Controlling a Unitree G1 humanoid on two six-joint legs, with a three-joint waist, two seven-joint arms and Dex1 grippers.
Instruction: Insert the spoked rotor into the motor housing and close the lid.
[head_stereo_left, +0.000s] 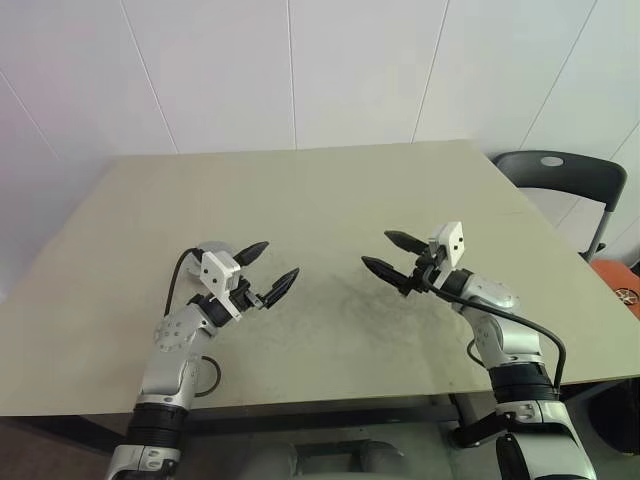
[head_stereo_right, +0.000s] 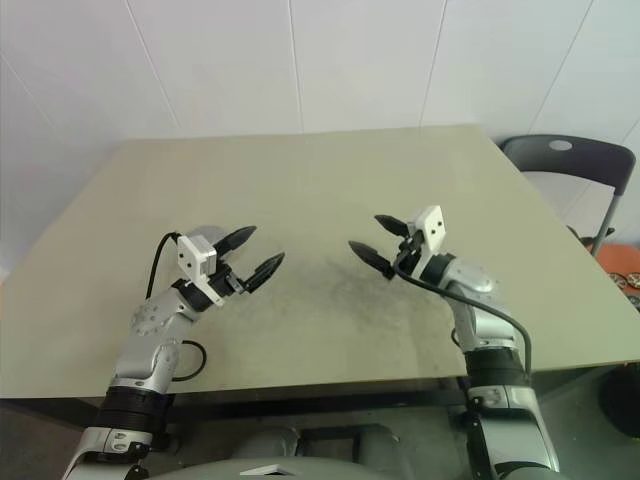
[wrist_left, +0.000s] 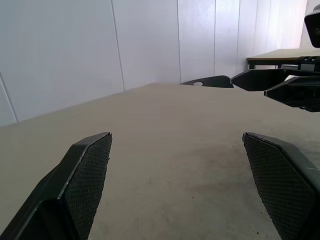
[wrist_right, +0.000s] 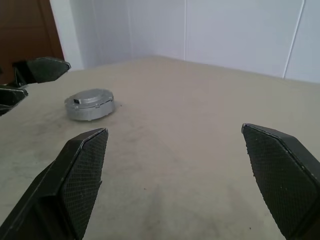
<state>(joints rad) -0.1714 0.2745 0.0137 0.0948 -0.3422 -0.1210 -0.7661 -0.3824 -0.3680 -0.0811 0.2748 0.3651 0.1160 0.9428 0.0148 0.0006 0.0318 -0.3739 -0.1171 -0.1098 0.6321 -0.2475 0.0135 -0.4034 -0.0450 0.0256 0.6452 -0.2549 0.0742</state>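
left tool (head_stereo_left: 268, 272) hovering open | right tool (head_stereo_left: 388, 254) hovering open | silver closed motor (wrist_right: 90, 104) sitting on bench (head_stereo_left: 330, 190) | approaching slowly advised

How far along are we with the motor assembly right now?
One closed silver puck sits on the table behind the left gripper; whether that is the lidded motor housing I cannot tell. In hand: nothing, with the left gripper and right gripper open and empty. No loose rotor or lid on the table.
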